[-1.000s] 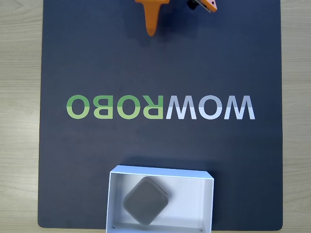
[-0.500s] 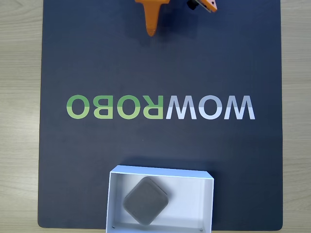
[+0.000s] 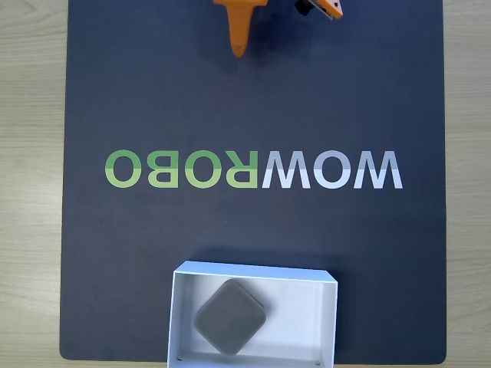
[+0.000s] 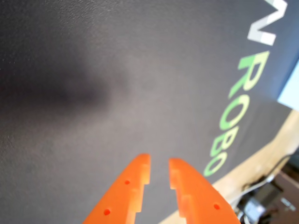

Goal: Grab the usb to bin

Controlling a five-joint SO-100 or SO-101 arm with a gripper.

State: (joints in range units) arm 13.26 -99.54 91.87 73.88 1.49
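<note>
Already the usb (image 3: 231, 317) lies flat on the floor of the bin (image 3: 311, 330), turned diamond-wise with one corner toward the near wall; being square, it has no long axis. Well apart, at the mat's (image 3: 153, 92) far edge, the orange pincer (image 4: 159, 169) hangs released, holding nothing.

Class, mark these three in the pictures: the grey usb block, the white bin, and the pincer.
usb (image 3: 231, 317), fixed view: middle of its grey top face.
bin (image 3: 299, 322), fixed view: bare white floor to the right of the usb.
pincer (image 4: 159, 165), wrist view: midway between its orange fingertips, with a narrow gap between them.
</note>
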